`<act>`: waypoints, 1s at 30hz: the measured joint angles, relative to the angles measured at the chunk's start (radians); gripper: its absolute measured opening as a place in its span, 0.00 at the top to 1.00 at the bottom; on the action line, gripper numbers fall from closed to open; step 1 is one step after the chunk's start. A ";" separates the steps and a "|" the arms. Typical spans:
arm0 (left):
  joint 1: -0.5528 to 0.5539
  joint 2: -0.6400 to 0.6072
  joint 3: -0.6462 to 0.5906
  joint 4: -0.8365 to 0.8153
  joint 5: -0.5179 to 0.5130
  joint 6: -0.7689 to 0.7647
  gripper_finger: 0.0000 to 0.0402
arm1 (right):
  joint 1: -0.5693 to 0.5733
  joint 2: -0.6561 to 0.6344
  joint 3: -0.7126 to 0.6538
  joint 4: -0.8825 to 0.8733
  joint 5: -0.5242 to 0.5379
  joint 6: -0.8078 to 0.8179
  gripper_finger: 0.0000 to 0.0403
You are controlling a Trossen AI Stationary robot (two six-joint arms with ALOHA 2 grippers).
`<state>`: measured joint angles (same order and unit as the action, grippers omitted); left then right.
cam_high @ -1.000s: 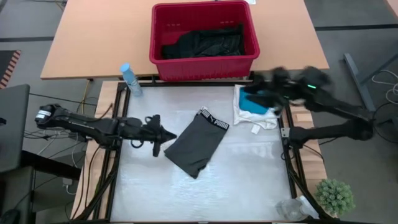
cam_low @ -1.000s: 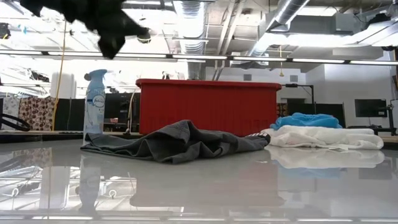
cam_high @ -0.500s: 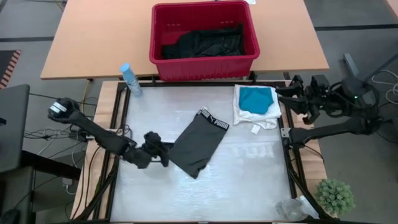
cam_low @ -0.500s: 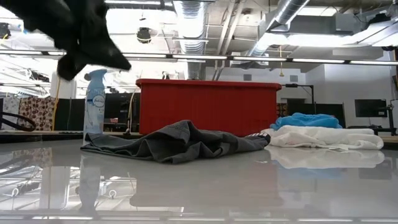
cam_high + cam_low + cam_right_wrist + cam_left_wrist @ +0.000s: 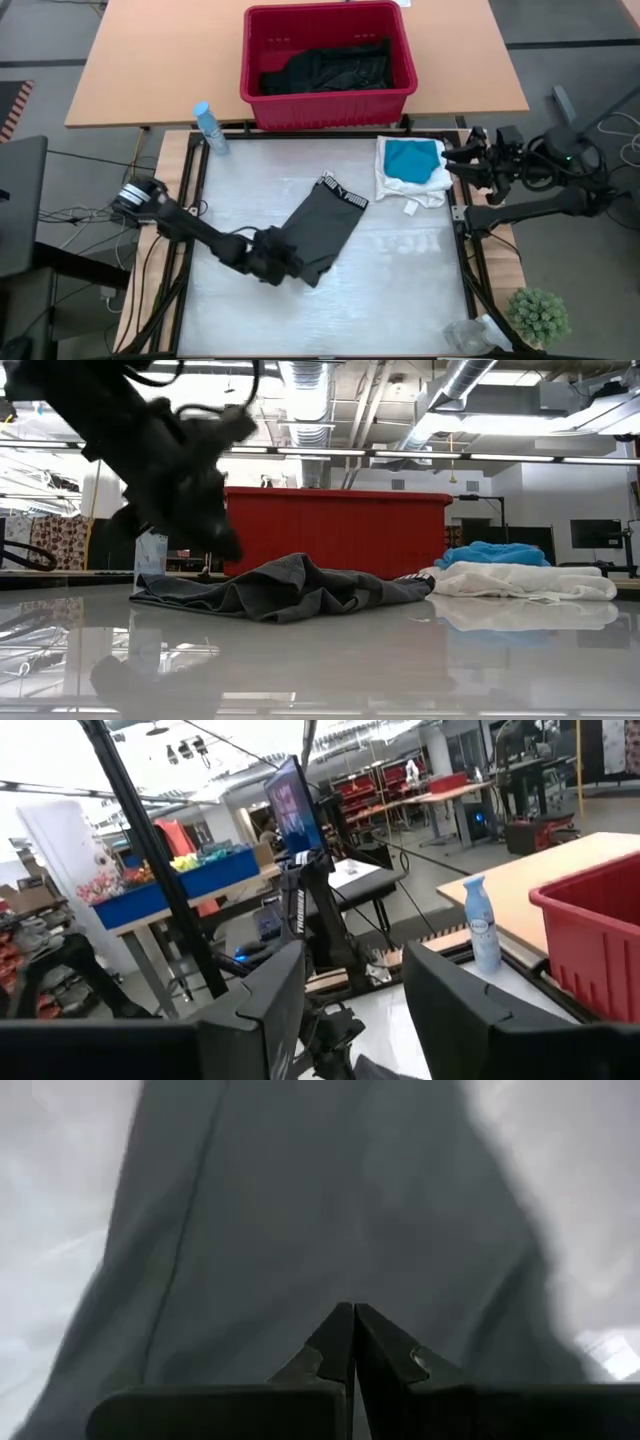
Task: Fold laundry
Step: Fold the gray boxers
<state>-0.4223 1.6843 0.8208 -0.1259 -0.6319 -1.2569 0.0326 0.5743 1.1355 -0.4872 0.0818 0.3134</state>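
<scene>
Glossy white table [image 5: 400, 290]; matt grey cloth shorts [image 5: 325, 228]; shiny red plastic basket [image 5: 328, 100]; smooth wooden desk [image 5: 150, 60].

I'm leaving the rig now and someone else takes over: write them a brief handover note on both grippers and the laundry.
Left gripper: shut, empty, low at the near-left edge of the dark grey garment, which lies unfolded mid-table.
Right gripper: open, empty, raised off the table's right edge beside the pile.
Done: teal garment sits folded on the white garment at the far right.
Left: fold the grey one; black garments wait in the red basket.
</scene>
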 joint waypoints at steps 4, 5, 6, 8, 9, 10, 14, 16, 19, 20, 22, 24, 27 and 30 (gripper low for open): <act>0.001 0.079 0.043 -0.115 0.099 -0.055 1.00 | 0.000 -0.006 0.000 -0.021 -0.001 0.004 0.52; 0.002 0.084 0.046 -0.118 0.124 -0.059 1.00 | 0.000 -0.006 0.000 -0.028 -0.001 0.008 0.52; 0.003 0.086 0.047 -0.132 0.157 -0.061 1.00 | 0.000 -0.008 0.000 -0.039 -0.001 0.015 0.52; 0.003 0.088 0.049 -0.162 0.195 -0.061 1.00 | 0.000 -0.014 0.000 -0.067 -0.001 0.031 0.52; 0.003 0.082 0.049 -0.189 0.213 -0.061 1.00 | 0.000 -0.014 0.000 -0.088 -0.001 0.035 0.52; 0.003 0.073 0.050 -0.222 0.228 -0.061 1.00 | 0.000 -0.013 0.000 -0.110 0.000 0.038 0.52; 0.016 0.043 0.049 -0.383 0.244 -0.043 1.00 | 0.000 0.006 0.000 -0.201 0.070 0.104 0.52; 0.034 0.036 0.048 -0.467 0.243 -0.047 1.00 | 0.000 0.021 0.000 -0.257 0.135 0.158 0.52; 0.071 0.037 0.047 -0.521 0.234 -0.014 1.00 | 0.000 0.070 0.000 -0.349 0.223 0.246 0.52; 0.086 0.037 0.047 -0.520 0.235 0.015 1.00 | 0.000 0.090 0.000 -0.380 0.249 0.276 0.52; 0.117 0.038 0.059 -0.515 0.234 0.099 1.00 | 0.000 0.135 0.000 -0.440 0.303 0.343 0.52; 0.146 0.043 0.088 -0.541 0.217 0.210 1.00 | 0.000 0.193 0.000 -0.489 0.355 0.423 0.52; 0.194 0.045 0.137 -0.590 0.156 0.370 1.00 | -0.001 0.300 0.000 -0.498 0.384 0.472 0.52; 0.252 0.045 0.177 -0.623 0.139 0.487 1.00 | 0.000 0.425 0.000 -0.465 0.386 0.467 0.52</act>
<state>-0.1704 1.7290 0.9979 -0.7492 -0.4927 -0.7694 0.0322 0.9997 1.1359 -0.9518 0.4677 0.7802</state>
